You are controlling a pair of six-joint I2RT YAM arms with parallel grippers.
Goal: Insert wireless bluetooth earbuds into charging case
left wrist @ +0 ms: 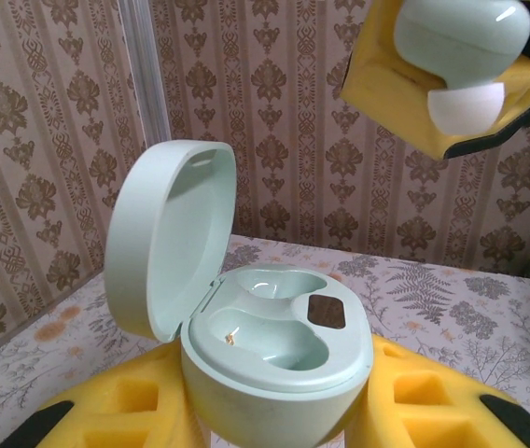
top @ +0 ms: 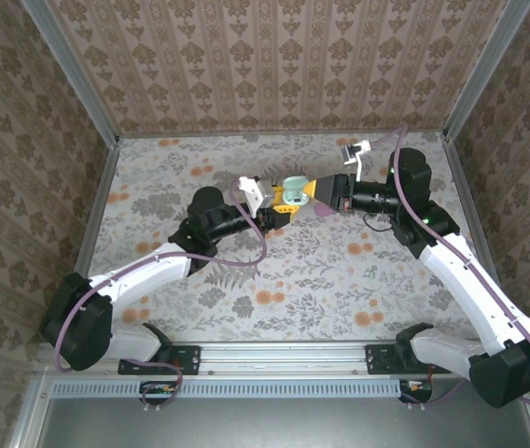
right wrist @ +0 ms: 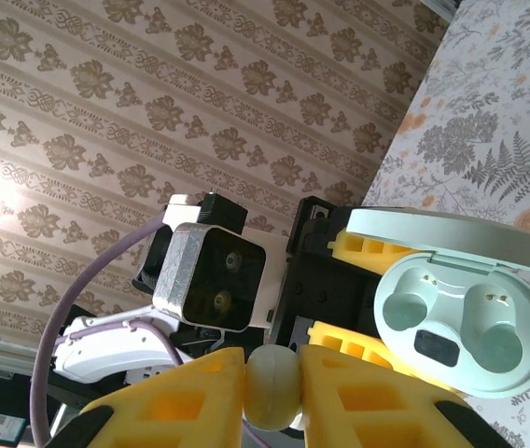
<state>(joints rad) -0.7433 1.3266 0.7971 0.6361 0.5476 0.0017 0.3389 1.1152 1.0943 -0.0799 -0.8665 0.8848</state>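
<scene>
My left gripper (top: 279, 209) (left wrist: 274, 415) is shut on the base of a mint-green charging case (left wrist: 279, 359) (top: 293, 194) (right wrist: 470, 327). The case is held upright with its lid (left wrist: 172, 233) swung open to the back. Both of its sockets are empty. My right gripper (top: 319, 194) (right wrist: 272, 397) is shut on one pale mint earbud (right wrist: 272, 378) (left wrist: 461, 37), pinched between its yellow fingers (left wrist: 386, 84). In the left wrist view the earbud, with its white tip (left wrist: 466, 107) pointing down, hangs above and to the right of the case, apart from it.
Both grippers meet above the far middle of the floral table (top: 274, 271). A small pink-purple thing (top: 325, 213) lies on the table just below the right gripper. Patterned walls (top: 274, 65) close in the back and sides.
</scene>
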